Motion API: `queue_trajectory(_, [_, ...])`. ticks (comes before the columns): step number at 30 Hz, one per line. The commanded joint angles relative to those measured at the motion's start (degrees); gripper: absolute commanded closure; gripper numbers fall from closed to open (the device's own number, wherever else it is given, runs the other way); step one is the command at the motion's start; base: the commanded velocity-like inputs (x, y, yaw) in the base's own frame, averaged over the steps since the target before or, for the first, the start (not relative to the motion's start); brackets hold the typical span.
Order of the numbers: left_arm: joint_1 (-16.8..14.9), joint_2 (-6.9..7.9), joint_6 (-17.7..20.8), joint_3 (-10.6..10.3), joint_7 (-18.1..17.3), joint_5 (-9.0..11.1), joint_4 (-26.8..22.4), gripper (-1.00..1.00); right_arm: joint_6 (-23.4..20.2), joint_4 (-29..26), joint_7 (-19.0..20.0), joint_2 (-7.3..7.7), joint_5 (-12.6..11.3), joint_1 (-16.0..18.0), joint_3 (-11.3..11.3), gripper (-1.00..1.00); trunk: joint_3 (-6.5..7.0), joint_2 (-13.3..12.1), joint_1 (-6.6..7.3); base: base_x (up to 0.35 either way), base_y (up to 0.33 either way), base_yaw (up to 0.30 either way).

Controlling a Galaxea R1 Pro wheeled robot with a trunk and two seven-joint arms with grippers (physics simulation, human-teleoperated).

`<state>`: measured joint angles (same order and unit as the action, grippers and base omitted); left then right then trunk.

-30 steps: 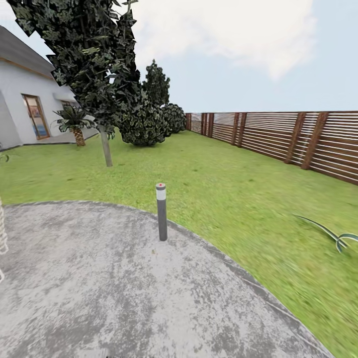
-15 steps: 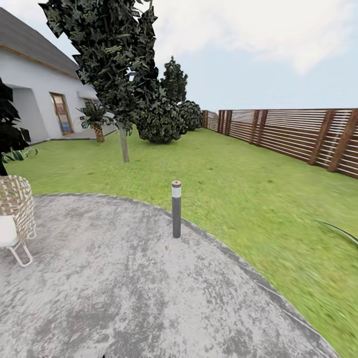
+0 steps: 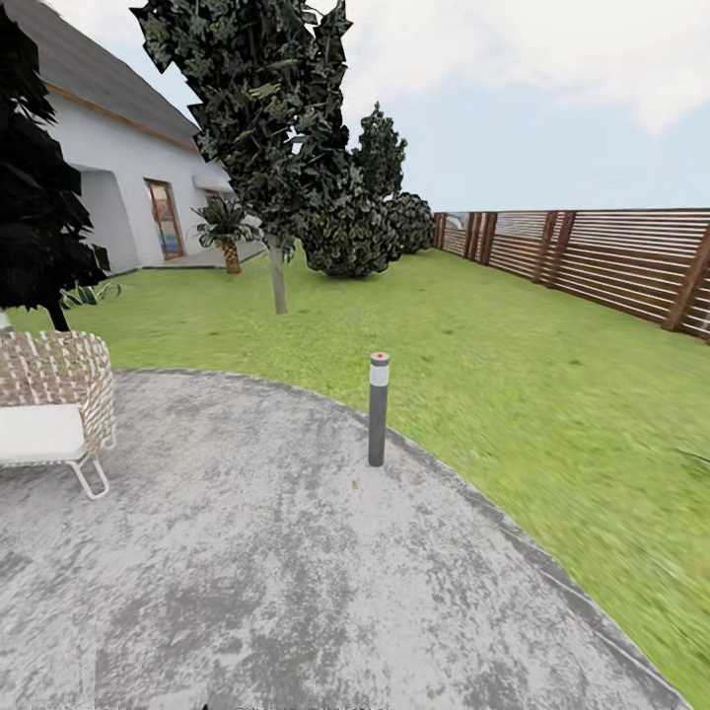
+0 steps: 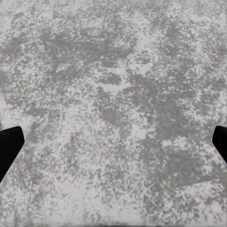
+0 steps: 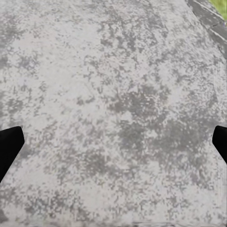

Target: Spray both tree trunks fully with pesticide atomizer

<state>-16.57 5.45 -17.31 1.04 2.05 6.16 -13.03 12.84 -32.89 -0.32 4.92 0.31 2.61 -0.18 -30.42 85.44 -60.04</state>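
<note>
While the head view looks across the garden, lawn fills 1 to 4 o'clock, bounded by the slat fence at 2 o'clock. Grey paving spreads across 6 o'clock. One tree stands at 11 o'clock — trunk on grass. Wicker chair at 9 o'clock; bollard near centre. Left end effector and right end effector — both spread wide over paving.

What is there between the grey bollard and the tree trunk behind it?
In the head view, the paving's curved edge, then bare lawn, separates the bollard from the tree trunk.
</note>
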Motion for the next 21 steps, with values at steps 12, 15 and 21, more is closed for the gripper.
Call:
queue_trajectory(12, [-0.05,0.0,-0.18,-0.05,-0.03,0.52,0.1,-1.0,0.17,0.62,-0.03,0.0,0.04,0.03,0.0,-1.0,-3.1,4.86,-2.64,0.0,0.0,0.176])
queue_trajectory(15, [-0.05,0.0,-0.18,-0.07,-0.03,0.52,0.11,-1.0,0.17,0.63,-0.03,-0.01,0.04,0.03,0.0,-1.0,-3.86,6.06,-3.3,0.0,0.0,0.176])
queue_trajectory(21, [-0.05,0.0,-0.18,-0.05,-0.03,0.52,0.11,-1.0,0.17,0.67,-0.03,-0.01,0.04,0.03,0.0,-1.0,-5.38,8.47,-4.61,0.0,0.0,0.176])
